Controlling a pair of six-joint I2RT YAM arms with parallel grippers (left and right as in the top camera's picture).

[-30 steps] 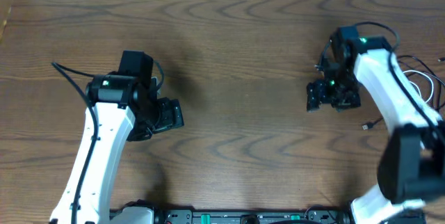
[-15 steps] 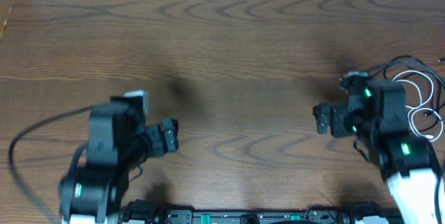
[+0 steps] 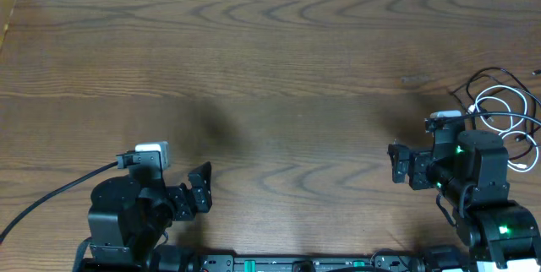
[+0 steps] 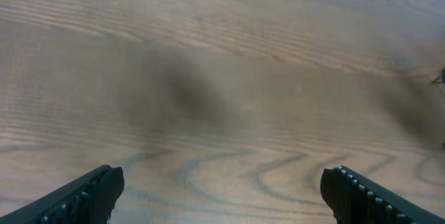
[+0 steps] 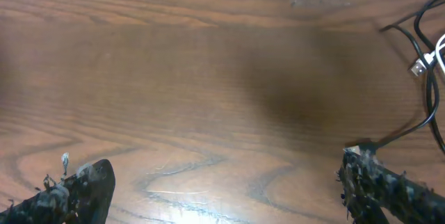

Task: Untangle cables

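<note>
Both hands are spread wide and hold nothing. We see the left hand (image 3: 201,191) near the front edge of the bench (image 3: 296,69), on the left side, its fingers (image 4: 83,197) far apart with only bare wood grain between them. A thick black cable (image 3: 51,191) trails from that arm toward the left edge.

We find the right hand (image 3: 397,165) near the front on the right side, released as well, its jaws parted over bare wood.

We find the two cords together on the bench at the far right, just behind and beside the right arm. The white cord (image 3: 478,105) lies in loose loops, and the black cord (image 3: 483,73) arcs around and across it, so the two overlap. In the right wrist view a strand of the black cord runs down to a small plug end just beside the right-hand finger; we cannot tell whether they touch. Neither cord lies between the fingers of either hand, and the left hand is well apart from both.
</note>
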